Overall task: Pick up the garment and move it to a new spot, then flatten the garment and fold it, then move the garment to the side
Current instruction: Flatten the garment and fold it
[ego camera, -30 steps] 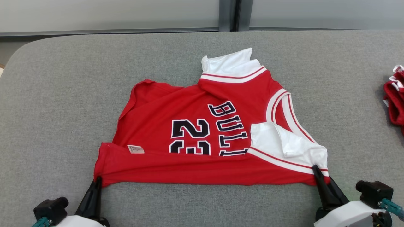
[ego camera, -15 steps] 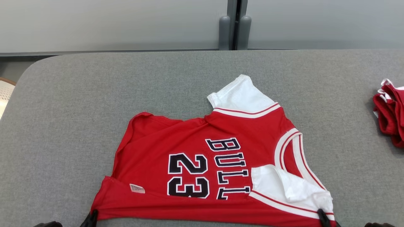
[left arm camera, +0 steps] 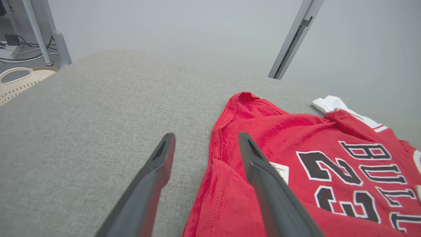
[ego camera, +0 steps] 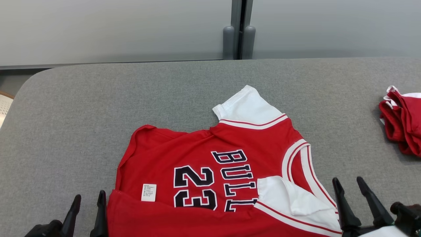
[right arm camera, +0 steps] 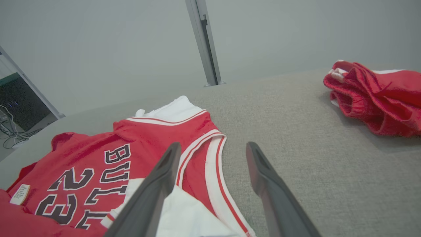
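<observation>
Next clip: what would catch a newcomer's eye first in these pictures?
A red jersey printed BULLS 23 lies on the grey table, its near edge folded back over the print. The left gripper and right gripper stand at its two near corners, jaws open and holding nothing. A second red garment sits bunched at the table's right edge.

jersey (ego camera: 210, 154) ctr-front on table (ego camera: 98, 108) | 2nd garment (ego camera: 403, 126) far R | L gripper (ego camera: 90, 195), R gripper (ego camera: 347, 179) at its near corners

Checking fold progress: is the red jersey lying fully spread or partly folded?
Partly folded: the jersey has its near edge turned up over the front, covering part of the 23.
</observation>
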